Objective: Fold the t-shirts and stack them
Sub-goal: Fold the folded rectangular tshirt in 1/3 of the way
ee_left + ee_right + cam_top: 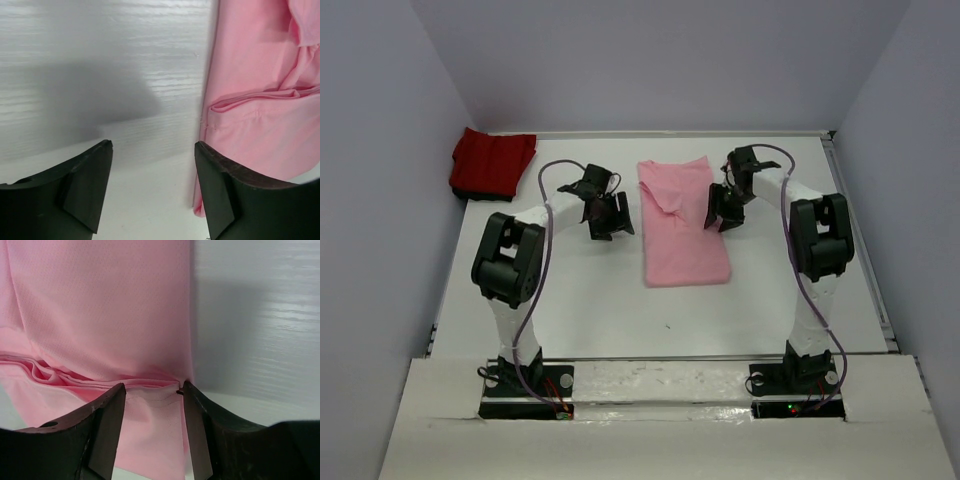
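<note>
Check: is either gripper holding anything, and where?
Nothing held. Left gripper open over bare table; right gripper open above the right edge of the pink shirt.

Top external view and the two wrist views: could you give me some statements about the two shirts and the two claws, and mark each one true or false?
1. The pink shirt lies folded into a long strip in the middle of the table. True.
2. The red shirt is stacked on the pink shirt. False: it lies apart from it, near the far left corner.
3. The left claw is open above bare table, beside the pink shirt. True.
4. The right claw is shut on the red shirt. False: its jaws stand apart at the pink shirt's right edge.
</note>
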{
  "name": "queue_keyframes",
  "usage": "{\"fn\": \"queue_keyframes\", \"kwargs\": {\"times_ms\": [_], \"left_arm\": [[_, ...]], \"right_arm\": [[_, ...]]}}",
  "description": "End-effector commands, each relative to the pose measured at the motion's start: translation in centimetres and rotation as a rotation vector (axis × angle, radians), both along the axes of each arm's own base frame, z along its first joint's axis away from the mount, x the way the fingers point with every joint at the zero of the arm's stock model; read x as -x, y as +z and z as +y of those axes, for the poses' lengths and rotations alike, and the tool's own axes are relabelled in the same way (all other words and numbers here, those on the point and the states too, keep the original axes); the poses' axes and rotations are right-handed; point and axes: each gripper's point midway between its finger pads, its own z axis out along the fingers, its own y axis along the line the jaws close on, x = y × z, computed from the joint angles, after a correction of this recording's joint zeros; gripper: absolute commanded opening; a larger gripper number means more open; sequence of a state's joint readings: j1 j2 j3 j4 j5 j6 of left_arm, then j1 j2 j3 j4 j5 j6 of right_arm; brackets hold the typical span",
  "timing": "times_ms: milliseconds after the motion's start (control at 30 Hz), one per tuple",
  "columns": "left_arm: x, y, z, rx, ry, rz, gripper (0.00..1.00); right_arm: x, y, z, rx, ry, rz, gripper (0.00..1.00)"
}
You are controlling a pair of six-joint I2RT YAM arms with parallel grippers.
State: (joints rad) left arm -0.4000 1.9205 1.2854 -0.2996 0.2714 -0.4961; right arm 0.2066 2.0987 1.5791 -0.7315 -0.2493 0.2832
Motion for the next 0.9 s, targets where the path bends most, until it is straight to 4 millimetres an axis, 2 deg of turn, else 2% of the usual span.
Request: {"fn": "queue_keyframes", "kwargs": {"times_ms": [0, 33, 100, 167, 233, 300, 333, 367, 433, 500, 533, 567, 600, 667, 700, 867], "left_arm": [[-2.1, 5.2, 4.5, -0.057, 0.137, -0.159, 0.77], [-2.1, 6.3, 4.4, -0.014, 0.124, -0.172, 0.78], [-2.1, 6.6, 5.4, 0.01, 0.132, -0.166, 0.79], [-1.5, 7.0, 5.4, 0.025, 0.103, -0.166, 0.79], [-0.4, 7.2, 5.3, 0.04, 0.083, -0.161, 0.79], [0.8, 6.5, 5.4, 0.049, 0.074, -0.139, 0.79], [1.4, 6.7, 4.7, 0.09, 0.047, -0.13, 0.8], [2.4, 5.8, 4.3, 0.115, 0.034, -0.092, 0.8], [4.1, 5.2, 2.9, 0.192, -0.009, -0.033, 0.8], [6.3, 3.6, 2.4, 0.235, 0.004, 0.052, 0.8], [6.6, 3.4, 2.0, 0.261, 0.004, 0.048, 0.8], [7.1, 3.9, 1.6, 0.301, -0.004, 0.042, 0.8], [8.5, 2.9, 1.6, 0.323, 0.03, 0.088, 0.81], [8.7, 3.2, 1.1, 0.379, 0.039, 0.069, 0.81], [9.7, 2.4, 1.2, 0.388, 0.052, 0.093, 0.81], [9.1, 3.5, 0.3, 0.451, 0.079, 0.05, 0.81]], "right_arm": [[-1.5, 3.3, -3.0, 0.053, -0.056, -0.084, 0.56], [-1.4, 3.8, -3.3, 0.046, -0.065, -0.09, 0.56], [-0.7, 4.6, -3.4, 0.019, -0.077, -0.089, 0.57], [-0.3, 6.8, -3.5, -0.046, -0.092, -0.115, 0.61], [0.5, 8.3, -2.4, -0.117, -0.056, -0.136, 0.65], [0.8, 10.8, -1.8, -0.161, -0.036, -0.191, 0.71], [1.1, 11.4, -1.4, -0.187, -0.025, -0.194, 0.74], [1.6, 11.6, -1.3, -0.195, -0.028, -0.182, 0.81], [3.3, 10.6, -1.1, -0.235, -0.024, -0.108, 0.82], [4.7, 9.6, -1.2, -0.263, -0.027, -0.065, 0.82], [5.4, 9.2, -1.1, -0.307, -0.028, -0.051, 0.82], [6.6, 7.6, -1.1, -0.335, -0.045, -0.021, 0.82], [7.0, 7.9, -1.8, -0.365, -0.075, -0.033, 0.82], [7.9, 7.6, -2.1, -0.448, -0.109, -0.018, 0.82], [8.5, 6.7, -2.3, -0.481, -0.137, -0.001, 0.82], [8.8, 6.2, -2.6, -0.521, -0.147, 0.006, 0.82]]}}
